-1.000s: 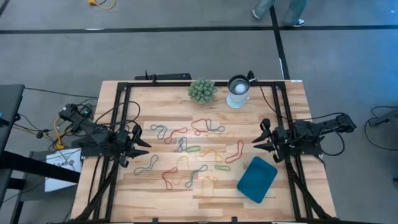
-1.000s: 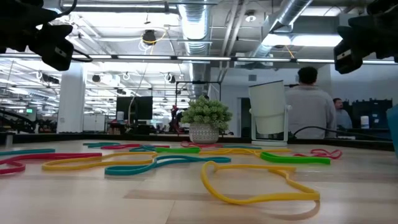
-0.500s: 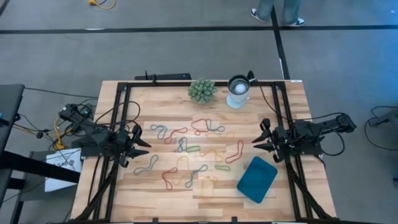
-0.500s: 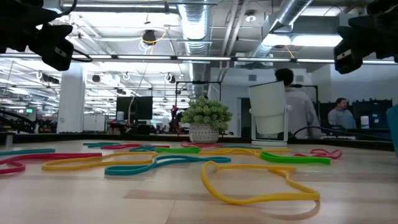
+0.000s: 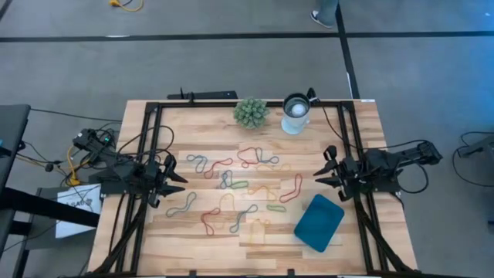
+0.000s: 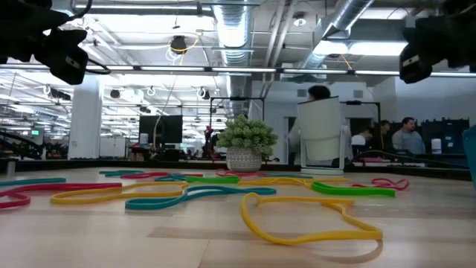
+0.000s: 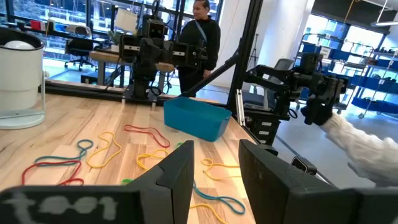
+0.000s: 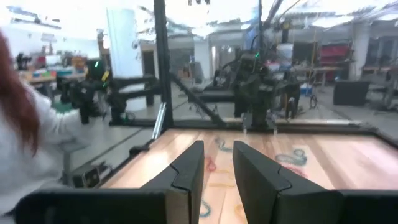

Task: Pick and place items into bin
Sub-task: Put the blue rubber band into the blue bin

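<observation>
Several rubber bands in red, green, yellow, blue and orange lie flat and scattered on the middle of the wooden table; the low view shows a yellow loop nearest. The teal bin sits flat near the table's near right corner and also appears in the left wrist view as the bin. My left gripper hovers open at the table's left edge, left of the bands. My right gripper hovers open at the right edge, just beyond the bin's far side. Both grippers hold nothing, with my left gripper and my right gripper showing gaps between their fingers.
A spiky green plant ball and a round white-and-metal cup stand at the far edge. A black metal frame runs around the table. People move in the room beyond. Bare wood lies along the near edge, left of the bin.
Both arms have kept still and the bands and bin lie as before. In the low view a person in the room behind the table has walked toward the left, passing behind the white cup.
</observation>
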{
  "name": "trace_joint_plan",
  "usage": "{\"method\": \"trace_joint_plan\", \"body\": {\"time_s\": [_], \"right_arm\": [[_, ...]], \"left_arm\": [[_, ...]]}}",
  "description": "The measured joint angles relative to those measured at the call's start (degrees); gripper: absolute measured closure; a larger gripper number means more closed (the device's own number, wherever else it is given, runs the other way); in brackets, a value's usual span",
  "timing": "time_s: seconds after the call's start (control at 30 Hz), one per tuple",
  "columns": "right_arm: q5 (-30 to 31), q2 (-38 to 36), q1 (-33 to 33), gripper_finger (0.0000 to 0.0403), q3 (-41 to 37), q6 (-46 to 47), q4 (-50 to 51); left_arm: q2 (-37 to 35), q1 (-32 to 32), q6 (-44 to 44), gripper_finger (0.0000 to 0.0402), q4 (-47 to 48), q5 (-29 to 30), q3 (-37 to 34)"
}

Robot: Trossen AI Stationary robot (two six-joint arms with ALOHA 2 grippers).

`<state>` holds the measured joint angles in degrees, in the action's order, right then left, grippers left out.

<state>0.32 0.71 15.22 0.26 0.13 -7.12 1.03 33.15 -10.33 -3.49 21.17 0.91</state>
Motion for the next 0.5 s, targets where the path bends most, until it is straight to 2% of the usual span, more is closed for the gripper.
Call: {"method": "trace_joint_plan", "body": {"time_s": [0.1,0.23,0.33,0.4,0.5], "right_arm": [[0.02,0.02,0.00,0.0321,0.01,-0.55,-0.64],[0.09,0.02,-0.39,0.0321,0.00,-0.98,-4.28],[0.18,0.00,-0.94,0.0321,0.01,-7.63,-7.07],[0.19,0.01,-1.37,0.0321,0.01,-10.75,-8.09],[0.19,-0.02,-1.88,0.0321,0.01,-10.53,-9.34]], "left_arm": [[0.01,-0.02,0.73,0.0285,-0.47,0.27,-0.05],[-0.02,-0.02,4.79,0.0285,-3.39,3.88,-0.13],[-0.03,-0.02,4.99,0.0285,-2.77,7.87,-0.13],[0.12,-0.02,2.11,0.0285,-0.60,10.66,-0.03],[0.61,-0.02,-2.47,0.0285,-0.50,11.01,0.02]]}}
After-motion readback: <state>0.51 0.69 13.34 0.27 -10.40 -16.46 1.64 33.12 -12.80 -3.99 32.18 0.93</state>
